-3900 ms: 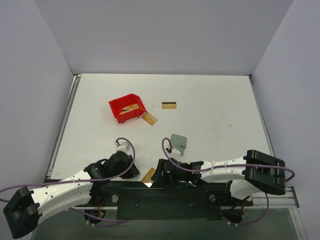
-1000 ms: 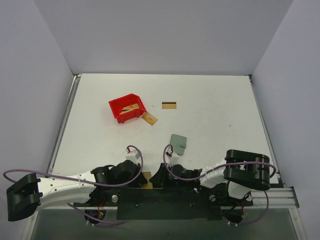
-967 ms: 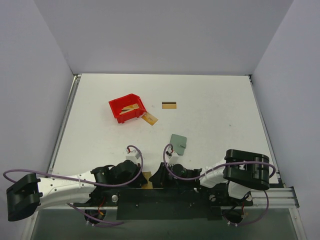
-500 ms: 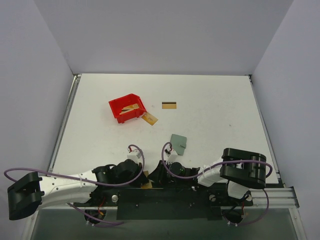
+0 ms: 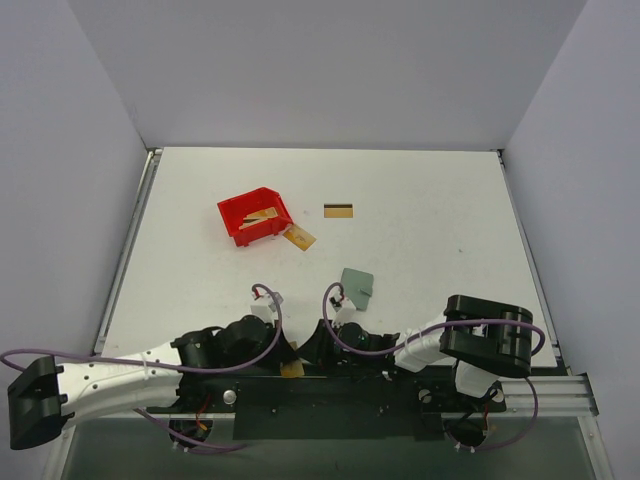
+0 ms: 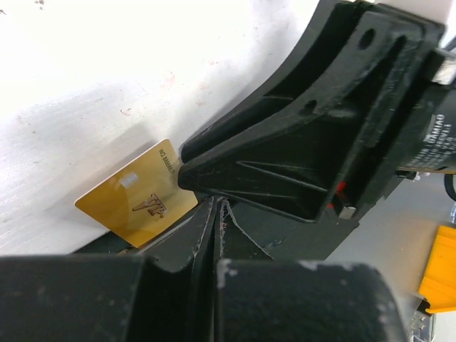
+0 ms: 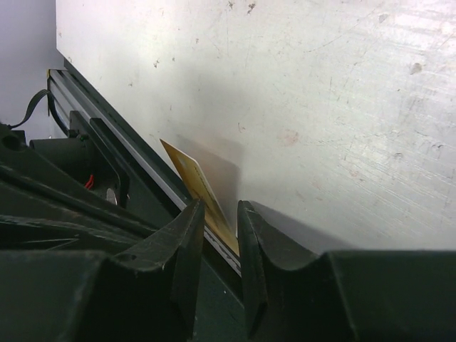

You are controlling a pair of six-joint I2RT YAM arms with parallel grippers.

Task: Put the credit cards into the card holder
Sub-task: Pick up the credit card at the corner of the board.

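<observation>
Credit card (image 6: 135, 203) at table (image 6: 85, 85) edge

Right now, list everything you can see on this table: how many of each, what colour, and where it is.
credit cards in the bin: count unclear, gold-tan, inside the red bin
credit card by the bin: one, gold-tan, at the bin's near right corner
striped credit card: one, gold-tan with a dark stripe, lying apart, right of the bin
near-edge credit card: one, gold, at the table's near edge
card holder: one, grey-green, mid-table
red bin: one, red, left of centre
table: one, white
left gripper: shut, empty, beside the near-edge credit card
right gripper: jaws astride that card, grip unclear
</observation>
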